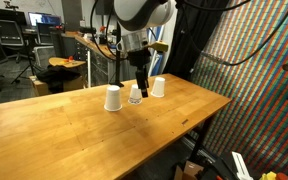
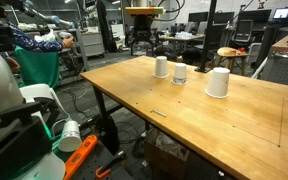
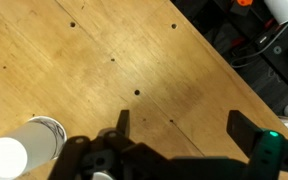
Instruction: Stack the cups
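Observation:
Three cups stand upside down in a row on the wooden table (image 1: 74, 130). In both exterior views they are a white cup (image 1: 112, 97) (image 2: 217, 82), a smaller dark-banded cup (image 1: 135, 94) (image 2: 180, 72) and a second white cup (image 1: 158, 87) (image 2: 161, 67). My gripper (image 1: 141, 80) hangs above and in front of the dark-banded cup. In the wrist view my gripper (image 3: 184, 125) is open over bare wood, with nothing between its fingers (image 3: 122, 120). One cup (image 3: 29, 145) shows at the lower left of that view, apart from the fingers.
The table's far edge (image 3: 209, 45) runs diagonally in the wrist view, with cables and floor clutter beyond it. Small dark holes (image 3: 136, 93) dot the tabletop. A round wooden table (image 1: 64, 65) stands behind, and an orange tool (image 2: 79, 155) lies on my base cart.

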